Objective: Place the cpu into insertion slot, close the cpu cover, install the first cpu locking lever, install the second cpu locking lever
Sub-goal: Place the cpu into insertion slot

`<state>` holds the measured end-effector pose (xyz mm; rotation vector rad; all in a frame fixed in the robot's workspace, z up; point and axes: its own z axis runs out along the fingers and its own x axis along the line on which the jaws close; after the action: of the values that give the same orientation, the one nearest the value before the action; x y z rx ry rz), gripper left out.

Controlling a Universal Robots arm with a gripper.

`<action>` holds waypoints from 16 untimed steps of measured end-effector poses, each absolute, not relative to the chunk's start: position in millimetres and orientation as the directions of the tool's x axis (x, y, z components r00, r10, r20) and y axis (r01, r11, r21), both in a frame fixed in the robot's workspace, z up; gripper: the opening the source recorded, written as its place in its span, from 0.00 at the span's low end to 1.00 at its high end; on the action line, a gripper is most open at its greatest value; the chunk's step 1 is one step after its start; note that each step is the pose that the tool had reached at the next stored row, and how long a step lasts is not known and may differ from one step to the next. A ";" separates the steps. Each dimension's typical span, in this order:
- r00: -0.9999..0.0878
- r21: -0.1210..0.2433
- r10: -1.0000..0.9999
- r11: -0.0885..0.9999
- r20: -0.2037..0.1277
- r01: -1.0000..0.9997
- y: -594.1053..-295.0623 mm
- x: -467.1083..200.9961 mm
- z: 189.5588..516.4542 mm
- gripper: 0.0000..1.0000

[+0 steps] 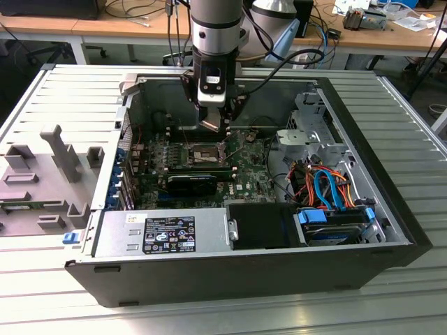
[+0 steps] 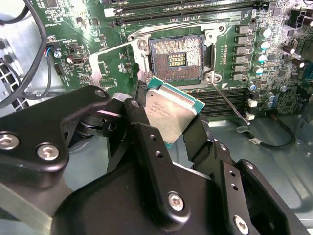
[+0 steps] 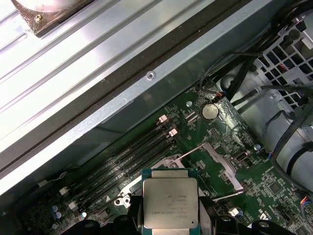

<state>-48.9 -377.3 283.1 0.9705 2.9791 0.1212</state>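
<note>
My gripper [image 1: 211,124] hangs inside the open computer case, shut on the cpu [image 2: 171,111], a square chip with a silvery top. Its black fingers [image 2: 142,117] clamp the chip's two opposite edges, and it sits tilted between them in the second wrist view [image 3: 169,204]. The insertion slot [image 2: 176,58] lies bare just beyond the chip, its dark pin field showing [image 1: 199,152]. The cpu cover [image 2: 115,56] stands swung open beside the slot as a thin silver frame [image 3: 215,164]. A thin locking lever [image 2: 229,102] sticks out loose at the socket's corner.
Long memory slots [image 2: 230,105] run beside the socket. A black card [image 1: 192,183] lies below the socket; the power supply [image 1: 157,234] and drive cage with orange and blue cables [image 1: 325,192] fill the near side. A grey fixture [image 1: 49,174] sits at the exterior view's left.
</note>
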 end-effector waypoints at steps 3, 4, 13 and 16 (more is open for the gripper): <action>-0.807 0.075 0.591 0.804 0.018 0.590 -377.3 -48.9 283.0 0.54; -0.806 0.075 0.591 0.803 0.018 0.591 -377.3 -49.0 283.0 0.54; -0.802 0.075 0.597 0.799 0.018 0.596 -377.3 -48.9 282.8 0.54; -0.800 0.075 0.599 0.797 0.018 0.599 -377.3 -48.9 282.7 0.54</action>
<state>-48.9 -377.3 282.7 0.9908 2.9718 0.1211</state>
